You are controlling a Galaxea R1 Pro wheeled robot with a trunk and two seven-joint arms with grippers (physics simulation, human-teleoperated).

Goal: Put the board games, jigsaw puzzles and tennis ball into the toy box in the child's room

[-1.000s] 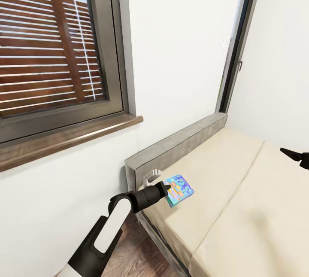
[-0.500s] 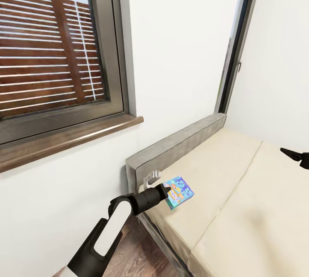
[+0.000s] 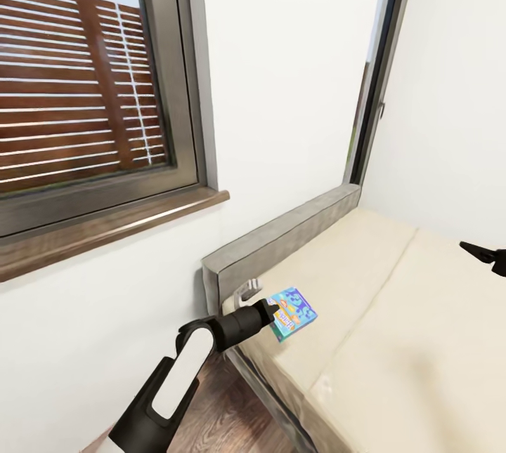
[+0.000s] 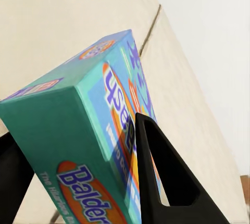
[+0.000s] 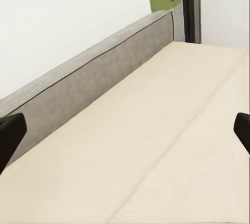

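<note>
Camera has swung slightly right while the left gripper (image 3: 273, 314) stays clamped on the board game (image 3: 294, 311) above the bed (image 3: 393, 312) — carrying begins — right gripper (image 5: 125, 130) spread empty.

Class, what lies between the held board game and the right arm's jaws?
Bare bed surface, in the head view, between board game and right gripper.

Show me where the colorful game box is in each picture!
Head view: the game box is low in the middle, held in the left gripper over the bed's edge.
Left wrist view: the box is big and close, between the fingers.
Right wrist view: not in it.
Shared landmark: the cream bed.
</note>
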